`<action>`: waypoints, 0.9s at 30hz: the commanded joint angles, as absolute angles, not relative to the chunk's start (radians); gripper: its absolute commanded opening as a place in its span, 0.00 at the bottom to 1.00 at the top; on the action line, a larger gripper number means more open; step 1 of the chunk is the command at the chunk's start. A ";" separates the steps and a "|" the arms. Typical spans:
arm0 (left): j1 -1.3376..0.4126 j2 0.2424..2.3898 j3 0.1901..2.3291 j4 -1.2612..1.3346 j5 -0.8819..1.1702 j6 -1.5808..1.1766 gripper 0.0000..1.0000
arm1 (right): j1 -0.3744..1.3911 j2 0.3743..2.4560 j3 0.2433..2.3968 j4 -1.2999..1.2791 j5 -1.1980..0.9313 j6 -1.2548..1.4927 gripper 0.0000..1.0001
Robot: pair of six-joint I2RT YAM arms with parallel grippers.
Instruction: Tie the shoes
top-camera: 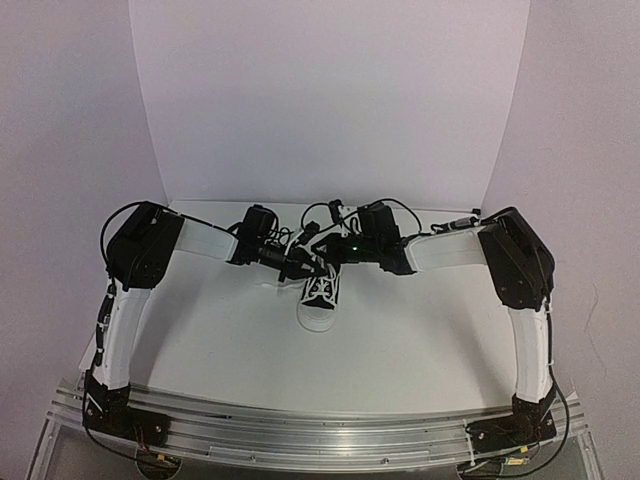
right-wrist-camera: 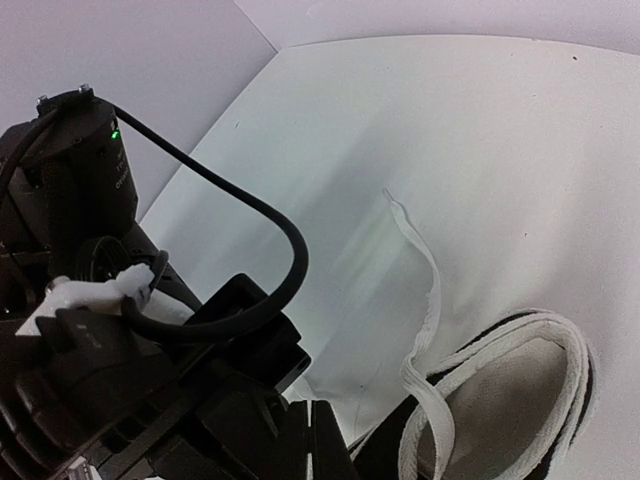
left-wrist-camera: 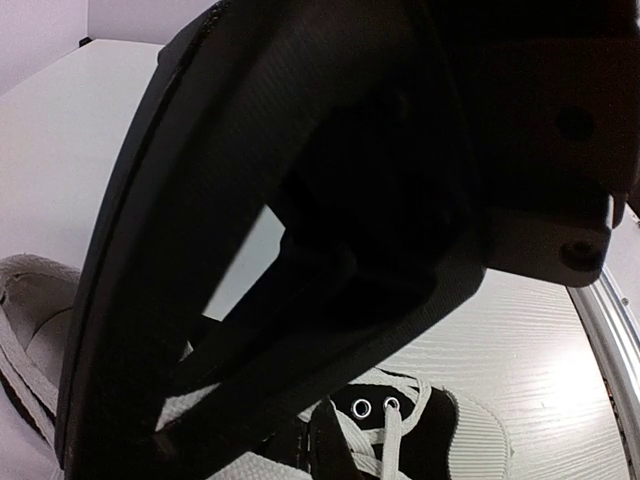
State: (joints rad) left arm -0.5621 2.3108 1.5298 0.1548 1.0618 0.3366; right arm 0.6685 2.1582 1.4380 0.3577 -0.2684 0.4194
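A small black sneaker [top-camera: 321, 295] with a white toe cap lies mid-table, toe toward the arm bases. Both grippers meet over its laced top. My left gripper [top-camera: 303, 266] comes in from the left and my right gripper [top-camera: 340, 252] from the right. In the left wrist view the left gripper [left-wrist-camera: 325, 450] is shut just above the eyelets of the shoe [left-wrist-camera: 430, 425]. A white lace band [left-wrist-camera: 230, 460] lies against it; whether it is pinched is hidden. In the right wrist view the right gripper [right-wrist-camera: 326, 445] is shut beside the shoe's heel opening [right-wrist-camera: 520, 400]. One loose lace [right-wrist-camera: 425, 290] trails onto the table.
The right arm's black body [left-wrist-camera: 350, 200] fills most of the left wrist view. The left arm's body and cable [right-wrist-camera: 90, 330] crowd the right wrist view. White backdrop panels close the back and sides. An aluminium rail [top-camera: 320, 425] runs along the white table's [top-camera: 420, 340] near edge.
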 commanded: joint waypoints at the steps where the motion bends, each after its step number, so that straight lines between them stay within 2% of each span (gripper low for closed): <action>1: -0.557 2.282 1.607 0.047 1.054 0.399 0.22 | 0.673 2.109 1.422 0.398 -0.263 0.415 0.00; 2: -0.551 2.283 1.630 -0.008 1.060 0.442 0.31 | 0.672 2.099 1.412 0.398 -0.260 0.418 0.00; 6: -0.524 2.279 1.731 -0.259 1.070 0.661 0.46 | 0.672 2.075 1.395 0.404 -0.239 0.438 0.00; 14: -0.473 2.297 1.878 -0.587 1.124 0.893 0.54 | 0.671 2.059 1.395 0.405 -0.232 0.443 0.00; 21: -0.438 2.464 2.104 -0.574 0.826 0.876 0.58 | 0.672 2.047 1.377 0.405 -0.227 0.443 0.00; 27: -0.444 2.546 2.155 -0.646 0.830 1.018 0.65 | 0.672 2.052 1.381 0.405 -0.225 0.442 0.00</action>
